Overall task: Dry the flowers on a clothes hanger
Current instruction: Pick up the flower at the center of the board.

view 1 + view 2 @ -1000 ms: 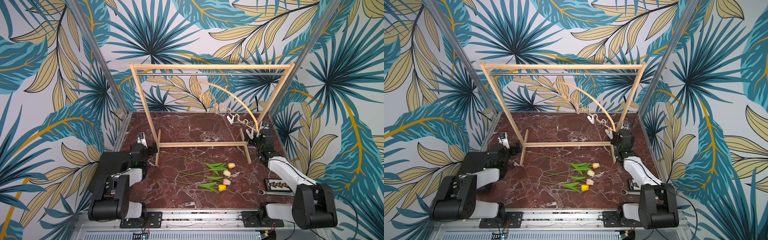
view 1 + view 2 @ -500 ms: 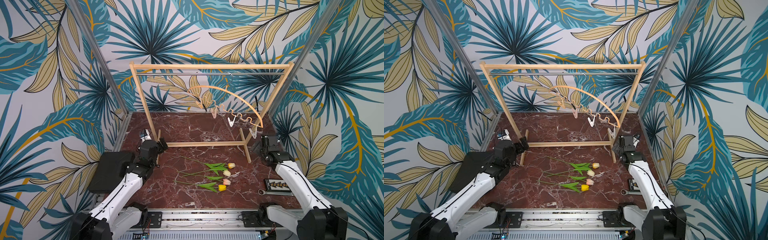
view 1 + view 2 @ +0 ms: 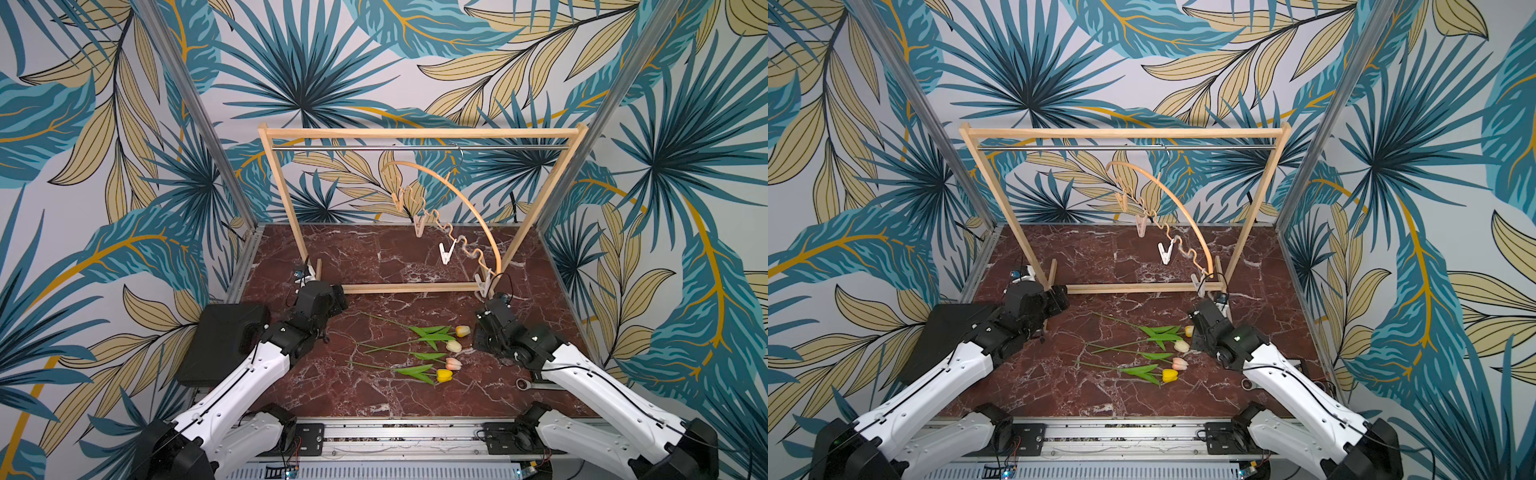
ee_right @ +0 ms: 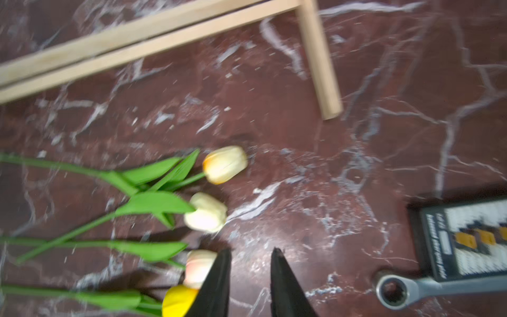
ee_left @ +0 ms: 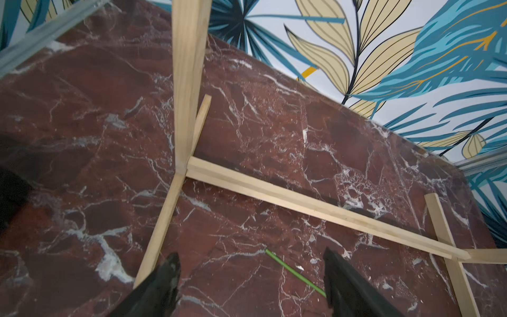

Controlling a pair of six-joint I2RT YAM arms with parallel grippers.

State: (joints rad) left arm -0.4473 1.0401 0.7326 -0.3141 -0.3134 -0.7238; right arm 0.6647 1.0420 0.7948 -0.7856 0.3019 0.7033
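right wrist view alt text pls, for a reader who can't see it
Four tulips lie on a red marble table, heads near the right gripper, whose black jaws stand slightly apart and empty beside the pink tulip. A wooden rack base crosses beyond them; a ring wrench and a black bit case lie on the gripper's other side.

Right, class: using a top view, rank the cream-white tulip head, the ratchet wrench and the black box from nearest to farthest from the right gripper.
From the right gripper:
1. cream-white tulip head: just left of it
2. ratchet wrench: toward the front right edge
3. black box: far left side
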